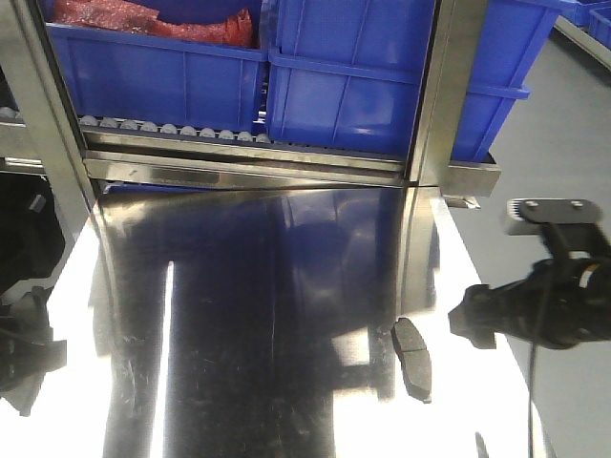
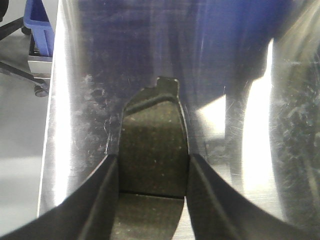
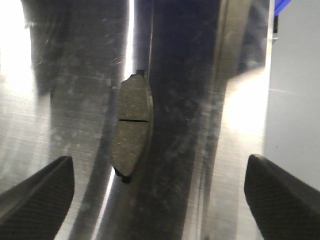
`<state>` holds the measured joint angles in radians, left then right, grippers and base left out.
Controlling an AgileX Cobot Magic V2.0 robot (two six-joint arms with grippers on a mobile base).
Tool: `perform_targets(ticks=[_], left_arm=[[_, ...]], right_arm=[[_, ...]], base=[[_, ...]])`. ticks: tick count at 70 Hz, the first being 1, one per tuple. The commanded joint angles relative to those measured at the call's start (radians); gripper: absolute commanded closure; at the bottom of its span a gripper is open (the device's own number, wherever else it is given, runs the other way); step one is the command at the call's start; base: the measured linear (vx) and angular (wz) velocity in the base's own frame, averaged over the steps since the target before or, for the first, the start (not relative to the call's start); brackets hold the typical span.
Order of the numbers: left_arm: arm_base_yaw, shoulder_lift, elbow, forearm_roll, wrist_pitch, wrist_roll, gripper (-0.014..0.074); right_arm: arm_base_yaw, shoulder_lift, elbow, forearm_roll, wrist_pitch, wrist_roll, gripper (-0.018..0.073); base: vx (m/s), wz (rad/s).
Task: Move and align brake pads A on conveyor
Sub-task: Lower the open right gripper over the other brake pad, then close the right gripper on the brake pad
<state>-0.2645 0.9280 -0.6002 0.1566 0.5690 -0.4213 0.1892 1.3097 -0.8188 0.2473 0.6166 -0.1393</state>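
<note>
Left gripper [image 2: 152, 159] clasps brake pad [image 2: 152, 142]

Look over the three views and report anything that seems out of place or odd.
One brake pad lies loose on the steel tabletop near its right edge, not on any conveyor; a roller track is in view under the blue bins. The right gripper hangs open near it. The left gripper appears to grip a second pad.

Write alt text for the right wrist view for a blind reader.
A dark-grey brake pad with a groove across its middle lies on the shiny steel tabletop. The open right gripper shows one fingertip in each lower corner.
</note>
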Motion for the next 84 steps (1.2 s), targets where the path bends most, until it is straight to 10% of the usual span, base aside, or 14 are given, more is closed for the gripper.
perform_targets(ticks=[1,15,84], left_arm=[[-0.002,-0.015,-0.025,0.003,-0.066,-0.001,0.0419],[-0.002,-0.015,-0.025,0.003,-0.066,-0.001,0.0419],[-0.002,-0.015,-0.025,0.003,-0.065,-0.001,0.0419]], right_arm=[[0.068,0.055,-0.071,-0.005,-0.052,0.022,-0.0088],[0.127,0.225,-0.183,-0.096,0.000,0.218,-0.0076],[0.157,0.494,-0.301,-0.173,0.057,0.277,0.0056]], base=[[0.00,0.00],[0.00,0.00],[0.00,0.00]])
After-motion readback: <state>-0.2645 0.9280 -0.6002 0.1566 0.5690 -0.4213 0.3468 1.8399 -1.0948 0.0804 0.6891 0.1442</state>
